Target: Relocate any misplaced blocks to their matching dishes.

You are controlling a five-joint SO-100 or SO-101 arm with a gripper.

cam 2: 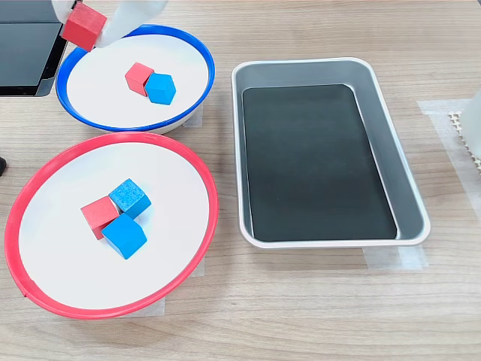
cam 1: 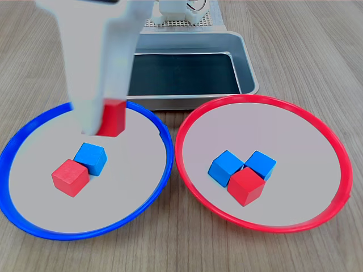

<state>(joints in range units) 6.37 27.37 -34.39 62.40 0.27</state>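
Six cubes total, three red and three blue; two round plates; one metal tray; one arm. Blue-rimmed plate [cam 1: 14, 195] holds a red cube [cam 1: 70, 177] touching a blue cube [cam 1: 91, 158], both flat on the pale grey surface; a third red cube [cam 1: 113, 118] is off the surface over the same plate, clamped in the gripper [cam 1: 101, 116], which is blurred white plastic in the first exterior view; the second exterior view shows this held red cube [cam 2: 83, 25] tilted at the plate's far-left edge. Red-rimmed plate [cam 1: 334, 187] holds two blue cubes [cam 1: 225, 168] [cam 1: 261, 164] and one red cube [cam 1: 246, 186], all three bunched together and touching. Cubes are matte, solid-colour, sharp-edged, alike in size, far smaller than the plates; plates are shallow, round, with bright thin rims, sitting just beside each other. Silver tray [cam 2: 391, 173] is rectangular with rounded corners and a dark bottom, near both plates; tabletop [cam 2: 301, 316] is light wood grain.
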